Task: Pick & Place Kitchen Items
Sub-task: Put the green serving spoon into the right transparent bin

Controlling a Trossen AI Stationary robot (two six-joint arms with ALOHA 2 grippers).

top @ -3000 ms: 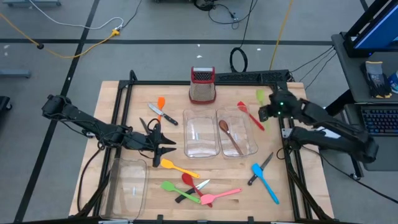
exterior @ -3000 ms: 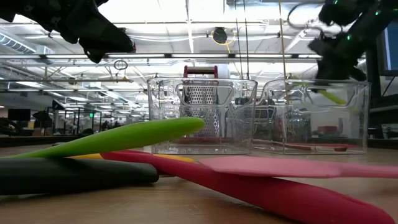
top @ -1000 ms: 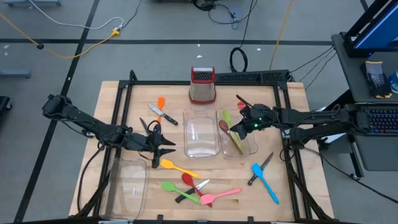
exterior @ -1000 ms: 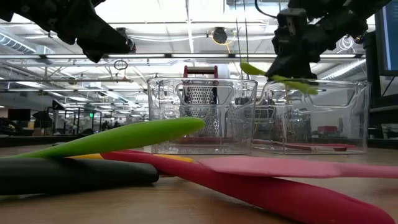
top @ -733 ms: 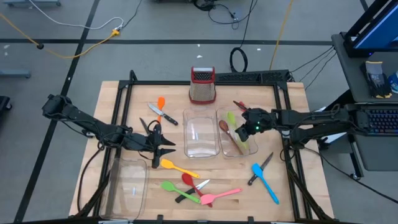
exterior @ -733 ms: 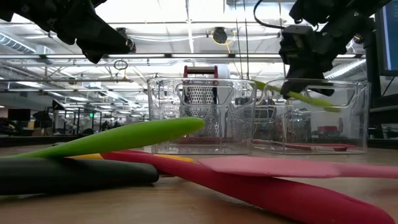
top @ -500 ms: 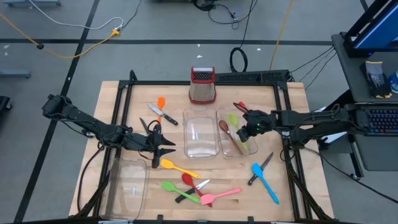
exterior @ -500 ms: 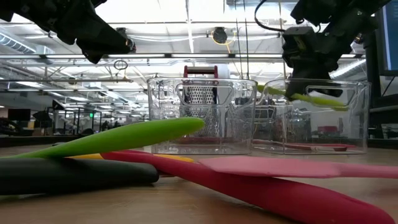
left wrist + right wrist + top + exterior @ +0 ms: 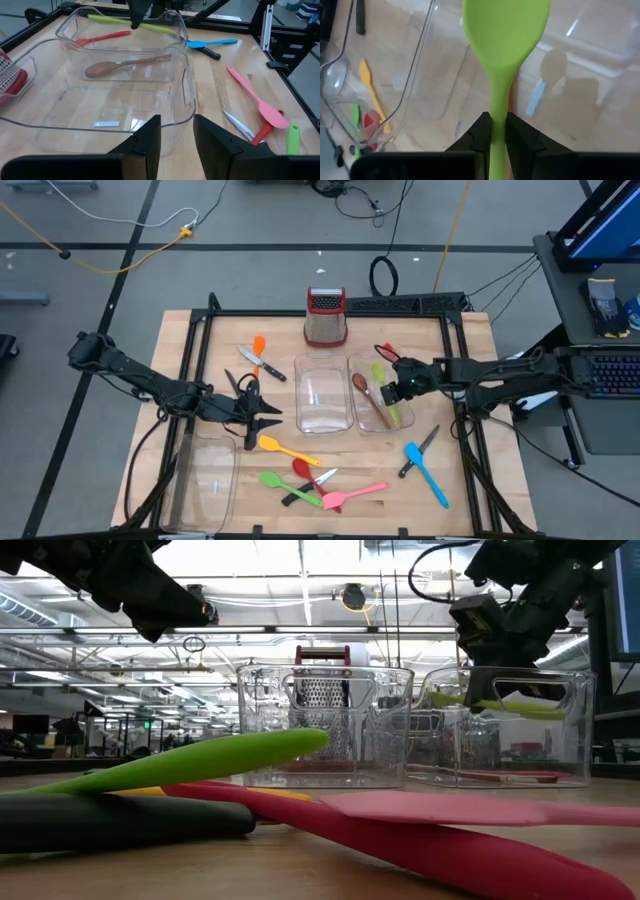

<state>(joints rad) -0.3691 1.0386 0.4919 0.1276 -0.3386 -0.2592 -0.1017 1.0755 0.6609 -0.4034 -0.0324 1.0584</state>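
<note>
Wooden table (image 9: 190, 330), right hand (image 9: 393, 387) gripping green spoon (image 9: 506, 35)

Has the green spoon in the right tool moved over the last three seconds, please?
Yes. The right tool has carried the green spoon from beside the table's right rail, past the red spatula, to over the right tray, which holds a wooden spoon.

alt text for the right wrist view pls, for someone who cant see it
The right gripper is shut on the handle of a lime green spoon, seen from close up, its bowl pointing away over a clear plastic tray on the wooden table. Beyond the tray wall lie a yellow utensil and green and red ones.
</note>
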